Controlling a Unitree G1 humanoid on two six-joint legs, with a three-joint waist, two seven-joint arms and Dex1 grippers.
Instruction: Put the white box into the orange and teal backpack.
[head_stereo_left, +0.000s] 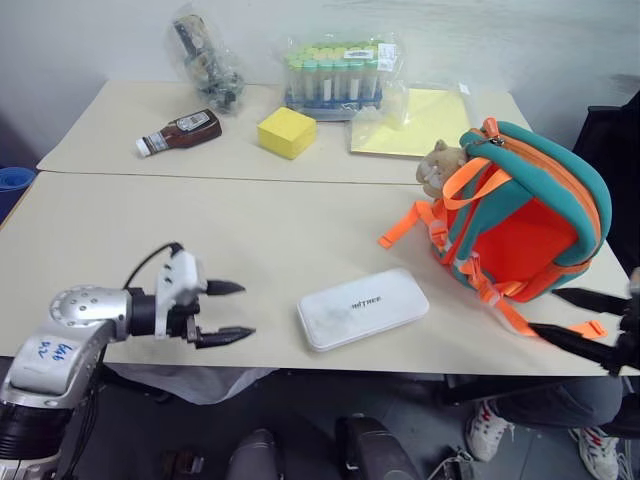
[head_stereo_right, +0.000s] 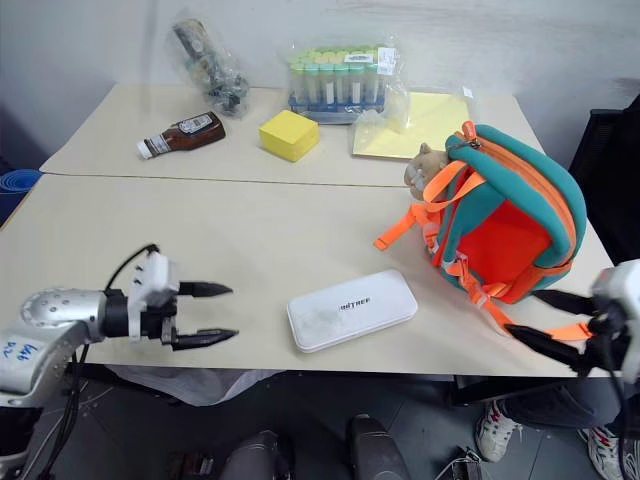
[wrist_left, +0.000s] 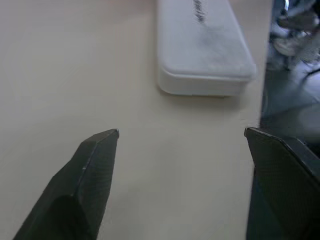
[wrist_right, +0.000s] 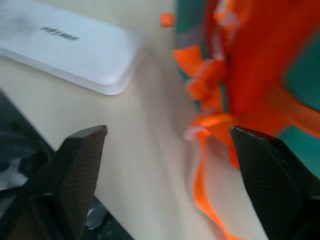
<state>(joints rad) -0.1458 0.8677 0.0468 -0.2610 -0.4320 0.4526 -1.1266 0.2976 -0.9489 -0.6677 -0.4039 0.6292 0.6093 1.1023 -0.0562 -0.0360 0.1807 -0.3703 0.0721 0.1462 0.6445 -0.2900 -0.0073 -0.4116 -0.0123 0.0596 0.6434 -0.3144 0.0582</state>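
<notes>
The white box (head_stereo_left: 362, 308) lies flat near the table's (head_stereo_left: 150, 230) front edge, between both open, empty grippers: left gripper (head_stereo_left: 232, 312), right gripper (head_stereo_right: 535, 318). The backpack (head_stereo_left: 525, 215) stands right of it.

- Bare tabletop (head_stereo_left: 260, 250) lay open between the left gripper (head_stereo_left: 228, 312) and the white box (head_stereo_left: 362, 307).
- The backpack (head_stereo_left: 520, 215) and its loose straps (head_stereo_left: 500, 300) crowded the box's right.

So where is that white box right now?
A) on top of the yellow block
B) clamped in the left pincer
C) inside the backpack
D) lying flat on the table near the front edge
D: the white box lies flat on the table between the open left pincer and the orange and teal backpack, touched by neither.
</notes>
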